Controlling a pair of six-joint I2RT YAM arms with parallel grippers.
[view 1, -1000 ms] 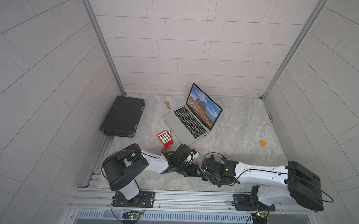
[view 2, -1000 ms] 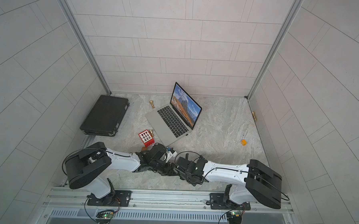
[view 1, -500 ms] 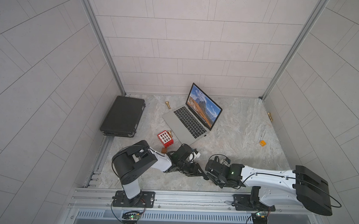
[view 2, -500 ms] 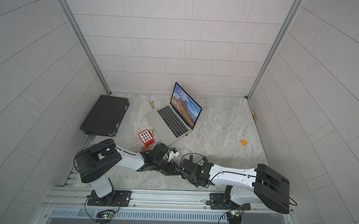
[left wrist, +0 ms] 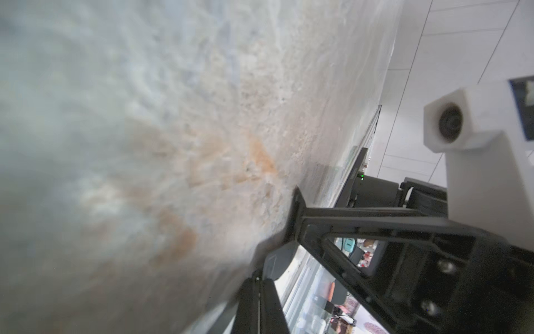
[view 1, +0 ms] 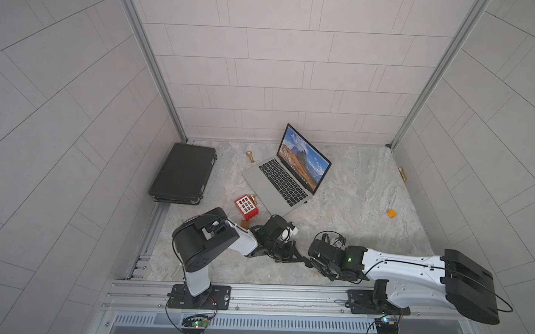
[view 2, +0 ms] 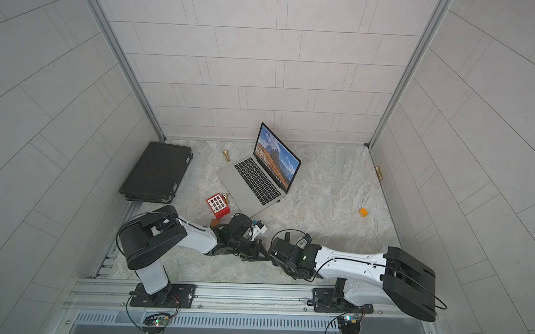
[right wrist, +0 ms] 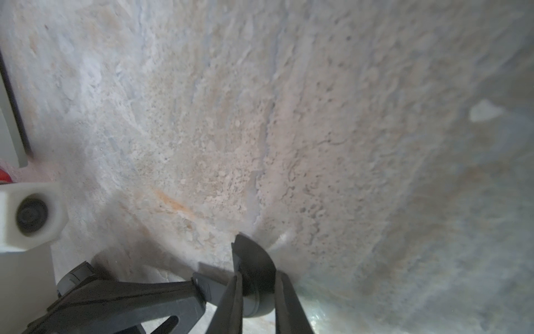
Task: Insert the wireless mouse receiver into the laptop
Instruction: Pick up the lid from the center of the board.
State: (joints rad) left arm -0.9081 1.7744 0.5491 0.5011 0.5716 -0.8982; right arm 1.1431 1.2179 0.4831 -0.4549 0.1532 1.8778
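I judge this to be the pull-out step. Near the table's (view 1: 367, 190) front edge, my right fingers (right wrist: 229, 303) are clamped on a dark rounded piece (right wrist: 254, 260) (mouse or its cover, I can't tell). My left fingers (left wrist: 248, 306) are pressed together at its end. The receiver itself I can't make out. The laptop (view 1: 277, 186) sits open toward the back. Next, the receiver must be carried to a side port and lined up squarely.

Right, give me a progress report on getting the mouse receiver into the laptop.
Done: nothing that shows; the laptop sits open, far from both grippers. In hand: the right gripper clamps a rounded black piece, and the left gripper is shut next to it; the receiver itself is too small to make out. Left: carry the receiver to the laptop and plug it in.
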